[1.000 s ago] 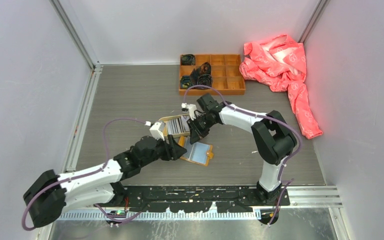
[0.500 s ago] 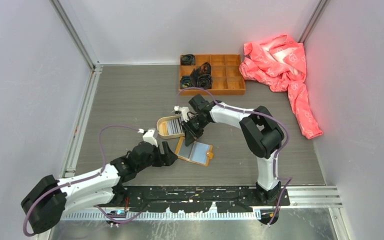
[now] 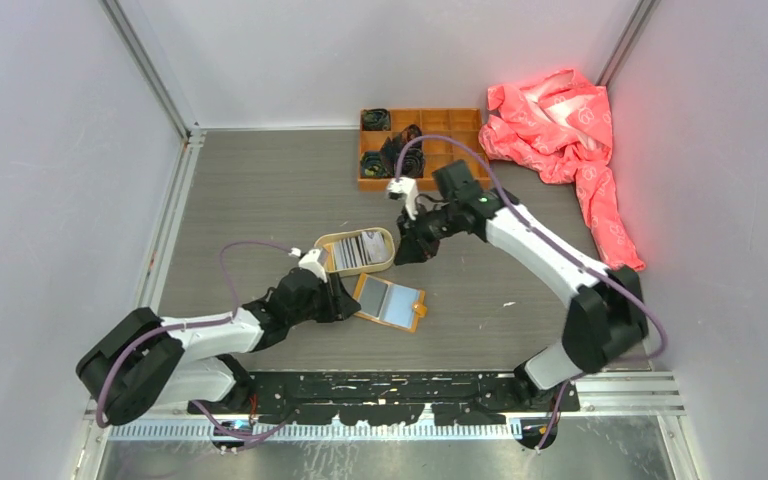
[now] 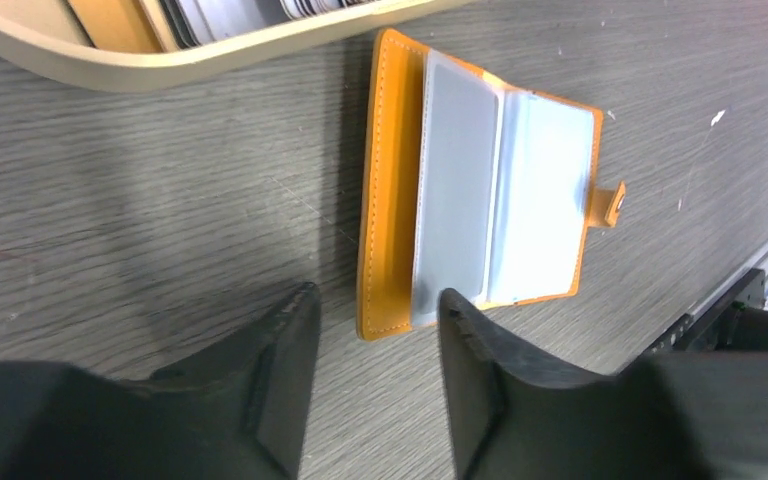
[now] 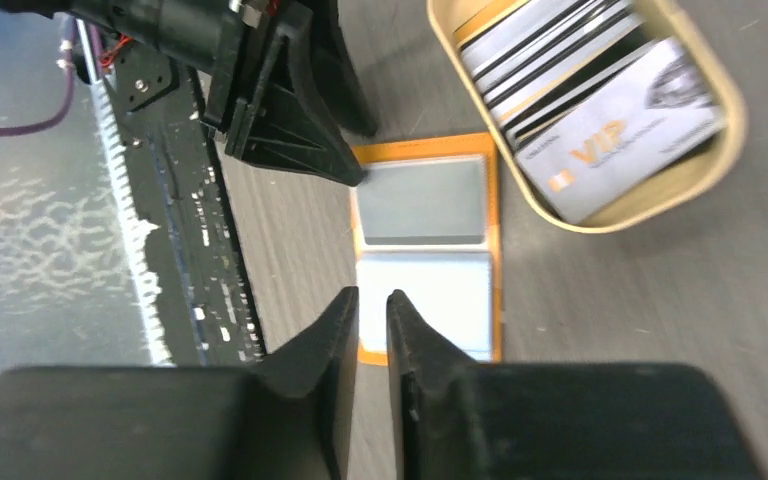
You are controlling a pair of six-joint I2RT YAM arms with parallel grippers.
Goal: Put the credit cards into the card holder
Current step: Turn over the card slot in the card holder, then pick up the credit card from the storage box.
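The card holder (image 3: 388, 302) lies open on the table, mustard-orange with pale grey sleeves; it also shows in the left wrist view (image 4: 480, 195) and the right wrist view (image 5: 425, 250). The credit cards (image 3: 357, 249) lie stacked in the oval tan tray (image 3: 390, 243), white and grey with dark stripes, a "VIP" card (image 5: 610, 140) on top. My left gripper (image 3: 340, 300) is open and empty on the table, its fingertips (image 4: 300, 310) just short of the holder's left end. My right gripper (image 3: 403, 252) hovers right of the tray, jaws nearly together with nothing between them (image 5: 372, 300).
An orange wooden compartment box (image 3: 465, 160) with dark items stands at the back. A pink cloth (image 3: 570, 125) lies at the back right. The black base rail (image 3: 410, 395) runs along the near edge. Grey walls enclose the table.
My right gripper has risen at the tray's right side. My left gripper has come down to the table and now sits at the holder's left end.
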